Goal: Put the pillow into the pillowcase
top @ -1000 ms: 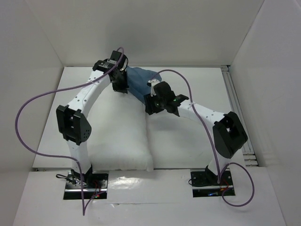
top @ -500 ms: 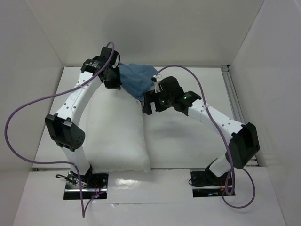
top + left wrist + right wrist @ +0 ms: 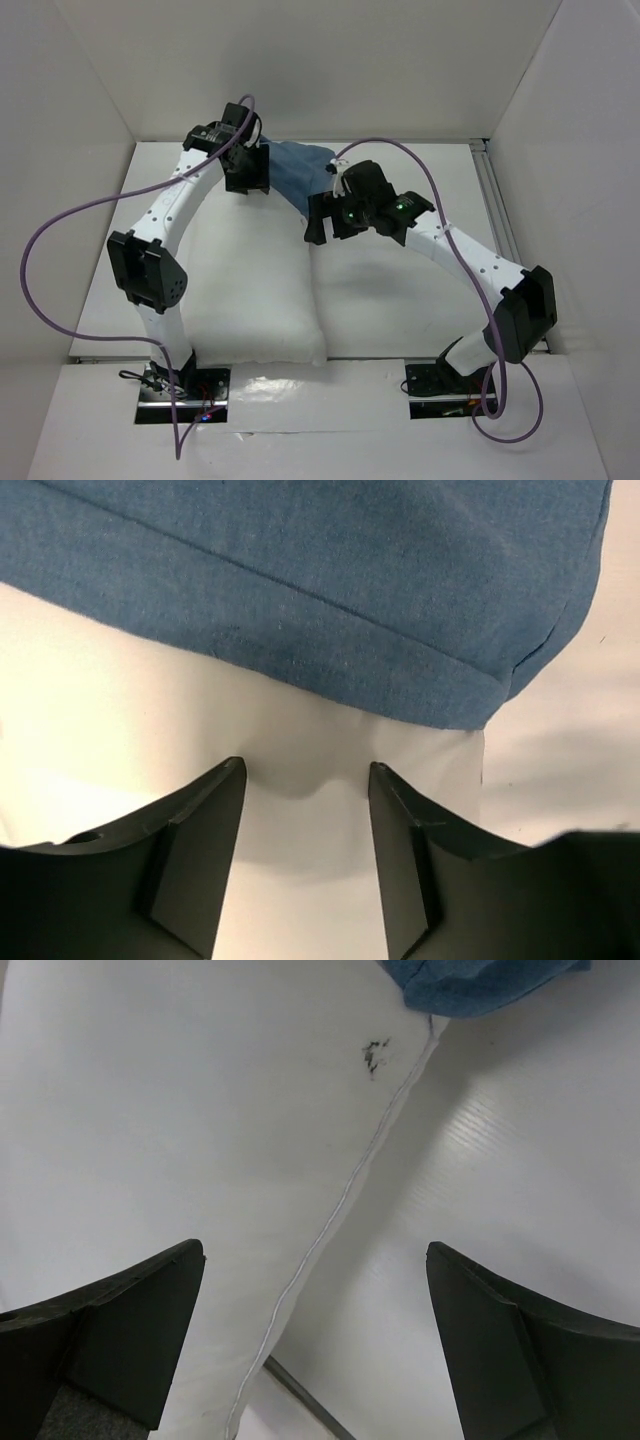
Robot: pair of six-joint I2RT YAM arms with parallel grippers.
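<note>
White walls are boxing in a white table (image 3: 400,300), and both of your arms are reaching toward its far end. Your left gripper (image 3: 306,768), shut a second ago, is now spreading its jaws and grasping nothing. Only a soft dimple of the pillow (image 3: 250,290) is showing between them, with the hem (image 3: 300,675) of the pillowcase (image 3: 295,170) lying just ahead of it. Your right gripper (image 3: 315,1250) has sprung wide too and is hanging empty. The pillow's seam (image 3: 340,1210) is running between its jaws, and a blue corner is sitting well ahead.

It looks as if you are releasing the pillowcase with only the pillow's far end inside, so most of the sleeving is still waiting on a fresh grasp at the hem. The pillow is lying plump, smooth and white, carrying a small dark smudge (image 3: 375,1053). The pillowcase is draping limp, a muted blue weave with a stitched edge.
</note>
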